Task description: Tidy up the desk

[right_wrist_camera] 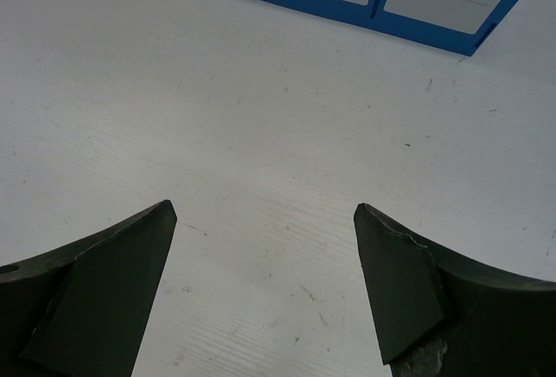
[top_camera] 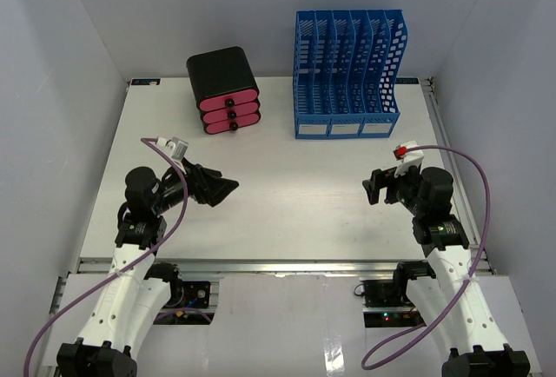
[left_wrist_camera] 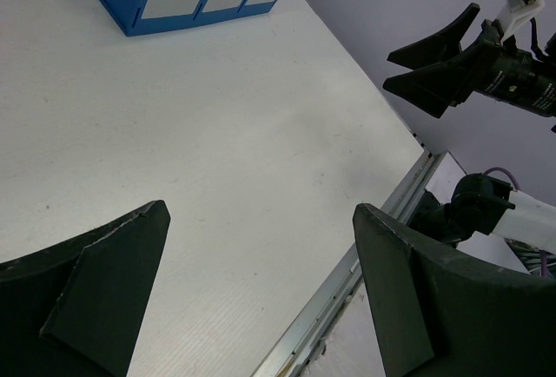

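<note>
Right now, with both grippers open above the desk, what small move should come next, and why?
Probably ease both arms back toward their bases. The left gripper and right gripper hang open, holding nothing, and the only things I see on the desk, the blue file rack and the black box with pink drawers, already stand side by side along its far edge.

We see plain pale walls on three sides, faint lilac-grey tint: left wall [top_camera: 43, 90], back wall [top_camera: 261, 3], right wall [top_camera: 512, 64]. Panels smooth and bare, meeting in soft corners at back. Light even and diffuse, shadows weak, no glare. Blue slotted file rack [top_camera: 346, 77] stands upright near back wall, right of centre. Black box with pink drawers [top_camera: 224, 90] sits left of it, apart, turned slightly askew, three drawers facing us, dark knob on each.
</note>
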